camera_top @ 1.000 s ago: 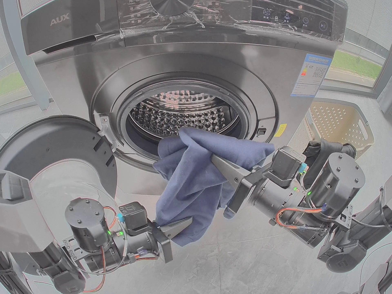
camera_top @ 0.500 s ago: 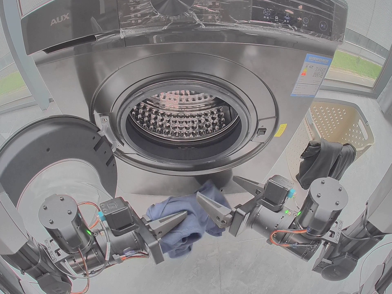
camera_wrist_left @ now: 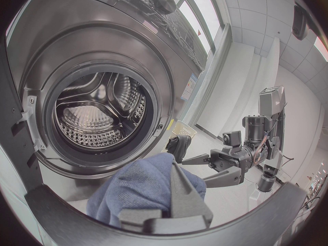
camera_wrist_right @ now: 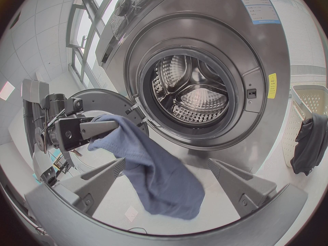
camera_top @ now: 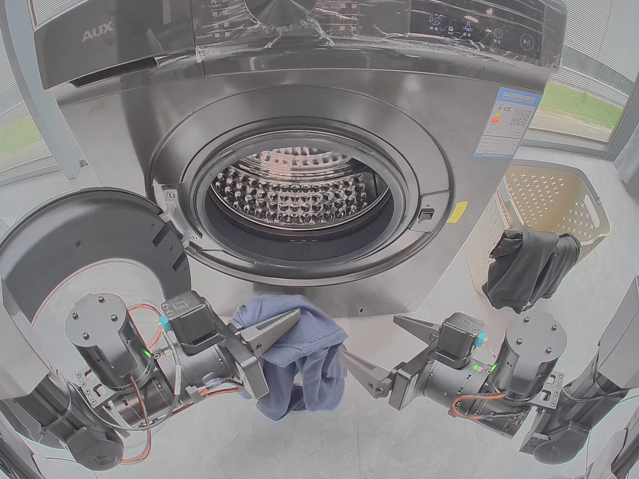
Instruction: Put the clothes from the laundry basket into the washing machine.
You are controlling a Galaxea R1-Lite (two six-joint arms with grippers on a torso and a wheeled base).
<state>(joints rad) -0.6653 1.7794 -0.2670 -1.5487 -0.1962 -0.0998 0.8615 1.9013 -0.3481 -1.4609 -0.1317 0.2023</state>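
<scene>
I have left gripper (camera_top: 289, 327) clamped on blue garment (camera_top: 306, 360), lower centre, below the washing machine (camera_top: 426, 134) opening | right gripper (camera_top: 373, 337) spread wide, empty, just beside it | black garment (camera_top: 529, 267) draped over laundry basket (camera_top: 552, 194) rim (right edge)

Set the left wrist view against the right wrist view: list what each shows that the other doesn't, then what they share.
Left wrist view adds: the right gripper seen from the side, jaws open, just beyond the blue cloth.
Right wrist view adds: the left gripper seen from the side, shut on the blue cloth, and the cloth's free end hanging down below it.
Shared: the washing machine's drum, with no clothes visible in it, the blue cloth, and the black garment draped over the laundry basket.
</scene>
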